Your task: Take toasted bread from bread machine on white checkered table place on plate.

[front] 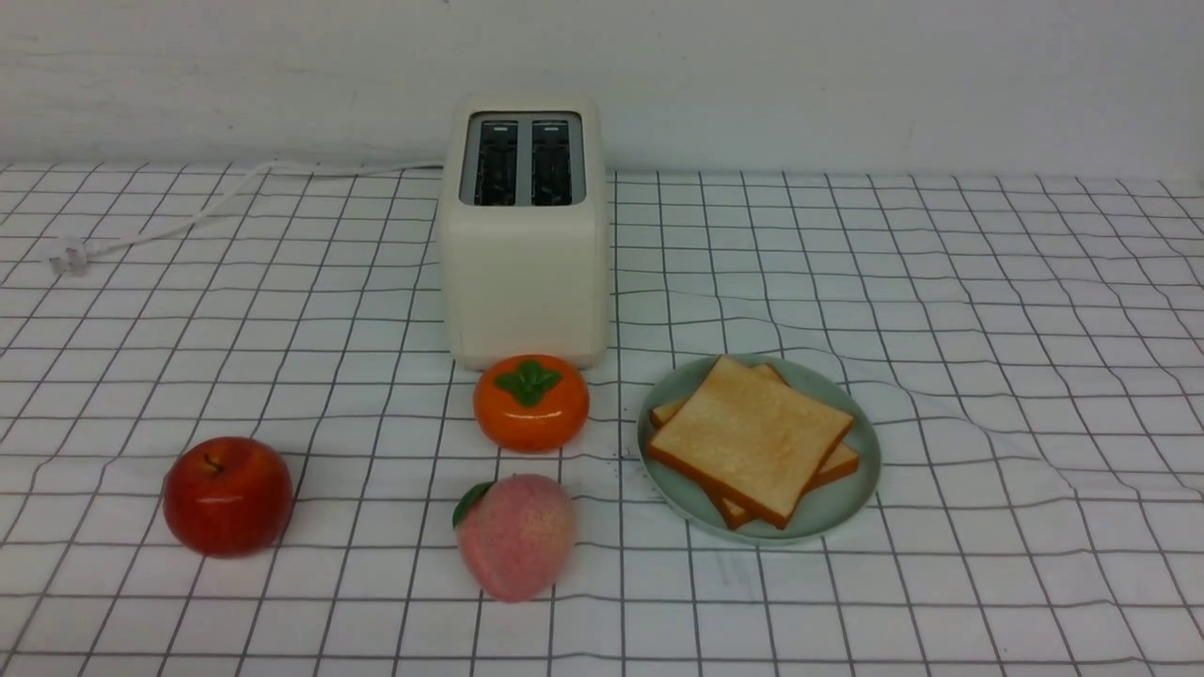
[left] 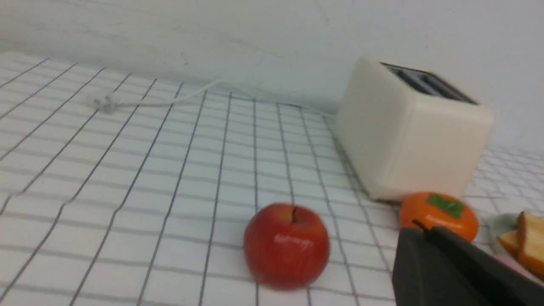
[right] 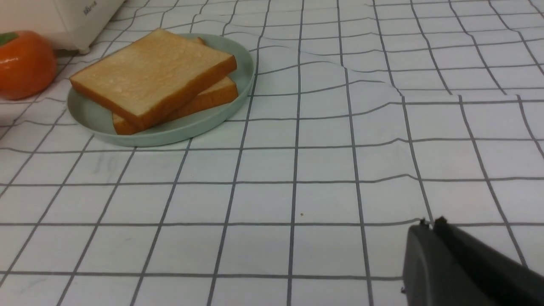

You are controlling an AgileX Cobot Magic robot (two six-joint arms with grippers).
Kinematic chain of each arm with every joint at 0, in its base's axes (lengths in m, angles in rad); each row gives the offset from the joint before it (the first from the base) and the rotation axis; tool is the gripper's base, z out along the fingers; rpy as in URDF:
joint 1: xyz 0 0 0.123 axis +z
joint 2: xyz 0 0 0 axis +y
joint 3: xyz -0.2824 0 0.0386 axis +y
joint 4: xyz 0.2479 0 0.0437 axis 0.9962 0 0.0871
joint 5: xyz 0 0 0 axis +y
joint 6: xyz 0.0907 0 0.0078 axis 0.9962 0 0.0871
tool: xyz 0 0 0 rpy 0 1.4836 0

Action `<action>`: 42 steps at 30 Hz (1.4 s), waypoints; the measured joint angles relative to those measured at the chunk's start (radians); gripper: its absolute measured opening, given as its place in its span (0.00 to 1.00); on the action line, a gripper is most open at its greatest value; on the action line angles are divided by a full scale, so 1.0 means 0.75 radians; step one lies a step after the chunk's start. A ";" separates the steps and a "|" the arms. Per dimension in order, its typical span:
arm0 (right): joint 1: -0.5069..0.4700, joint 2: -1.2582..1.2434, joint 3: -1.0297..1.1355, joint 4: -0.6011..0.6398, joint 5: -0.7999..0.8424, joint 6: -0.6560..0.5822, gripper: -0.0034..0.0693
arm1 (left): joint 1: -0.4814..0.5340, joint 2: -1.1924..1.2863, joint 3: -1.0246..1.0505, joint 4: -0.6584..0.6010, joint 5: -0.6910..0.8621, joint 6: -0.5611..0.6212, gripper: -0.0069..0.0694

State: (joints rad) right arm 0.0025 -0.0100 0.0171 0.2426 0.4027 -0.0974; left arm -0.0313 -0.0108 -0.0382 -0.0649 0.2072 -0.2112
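Well ahead of both closed, empty grippers, left (left: 420,227) and right (right: 431,223), the toast (front: 752,437) sits plated (front: 851,498); looks done, so just stay clear.

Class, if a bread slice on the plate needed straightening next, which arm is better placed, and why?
Probably the right: the plate and bread lie right of the toaster, and the right wrist view shows them more fully.
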 joint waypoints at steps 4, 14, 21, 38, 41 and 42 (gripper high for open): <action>0.000 0.000 0.000 0.000 0.000 0.000 0.06 | 0.011 0.000 0.083 -0.059 0.112 -0.004 0.07; 0.000 0.000 0.000 0.000 0.000 0.000 0.08 | 0.011 0.000 0.090 -0.074 0.244 -0.021 0.07; 0.000 0.000 0.000 0.000 0.000 0.000 0.09 | 0.011 0.000 0.090 -0.074 0.243 -0.022 0.07; 0.000 0.000 0.000 0.000 0.000 0.000 0.09 | 0.011 0.000 0.090 -0.074 0.242 -0.025 0.07; 0.000 0.000 0.000 0.000 0.000 0.000 0.10 | 0.011 0.000 0.090 -0.074 0.242 -0.025 0.07; 0.000 0.000 0.000 0.000 0.000 0.000 0.10 | 0.011 0.000 0.090 -0.074 0.242 -0.025 0.07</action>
State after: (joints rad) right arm 0.0025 -0.0100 0.0171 0.2426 0.4027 -0.0974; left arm -0.0234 -0.0108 0.0297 -0.1205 0.3886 -0.2298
